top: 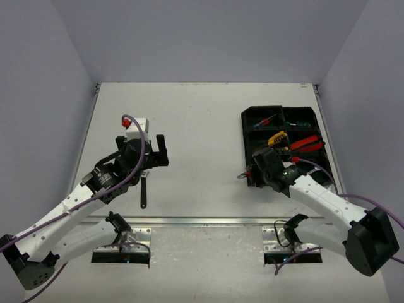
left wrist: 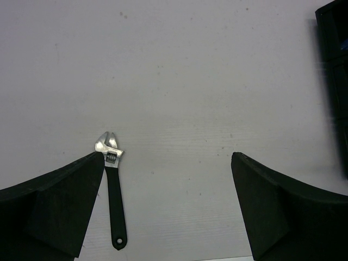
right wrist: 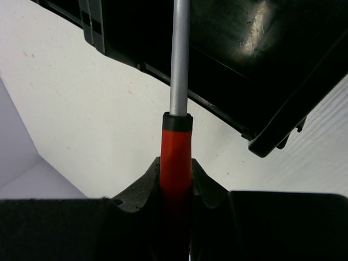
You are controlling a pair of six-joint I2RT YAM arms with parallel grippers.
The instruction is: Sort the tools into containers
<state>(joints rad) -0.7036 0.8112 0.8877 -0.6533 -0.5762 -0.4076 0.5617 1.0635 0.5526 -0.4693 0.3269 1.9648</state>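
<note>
My right gripper (top: 257,170) (right wrist: 175,163) is shut on a red-handled tool (right wrist: 175,157). Its round silver shaft (right wrist: 179,60) points at the near left corner of the black organiser tray (top: 246,129) (right wrist: 244,65). In the tray lie yellow-handled pliers (top: 278,139), red-handled pliers (top: 307,144) and small screwdrivers (top: 266,120). A black-handled adjustable wrench (top: 144,189) (left wrist: 114,201) lies on the table. My left gripper (top: 154,158) (left wrist: 167,157) hovers open above the table, with the wrench's silver head beside its left finger (left wrist: 65,196).
White walls close in the table on the left, back and right. Two metal mounting plates (top: 126,243) (top: 290,243) sit at the near edge by the arm bases. Purple cables (top: 353,197) trail along both arms. The tray's edge (left wrist: 334,65) shows at the right of the left wrist view.
</note>
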